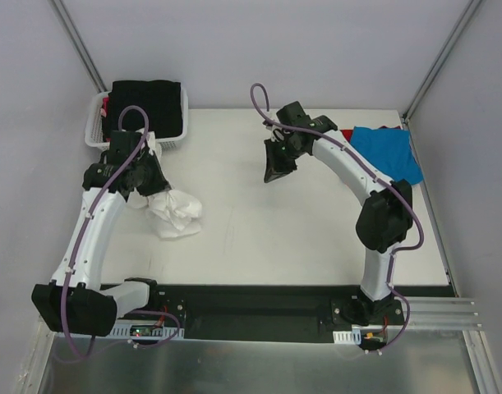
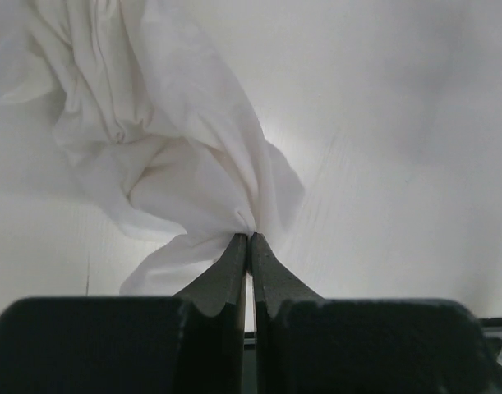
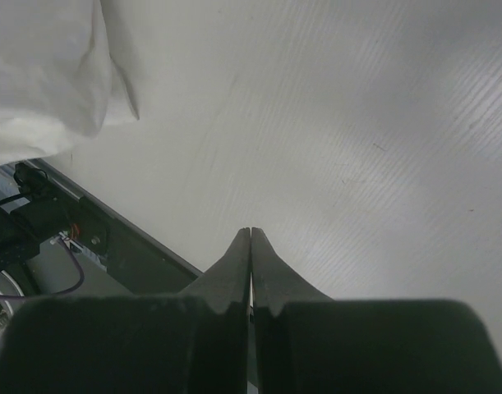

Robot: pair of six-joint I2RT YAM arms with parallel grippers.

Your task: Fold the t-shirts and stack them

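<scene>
The left jaws, pressed together, pinch a fold of the white t-shirt [image 2: 177, 164], which hangs bunched over the left side of the worktop [image 1: 259, 230], just in front of the white basket [image 1: 94, 131]. A black t-shirt [image 1: 150, 107] is draped over that basket in the far left corner. The right jaws, closed on nothing, hang over bare worktop near the middle. A blue t-shirt [image 1: 390, 152] lies spread at the far right edge, well apart from the white one.
</scene>
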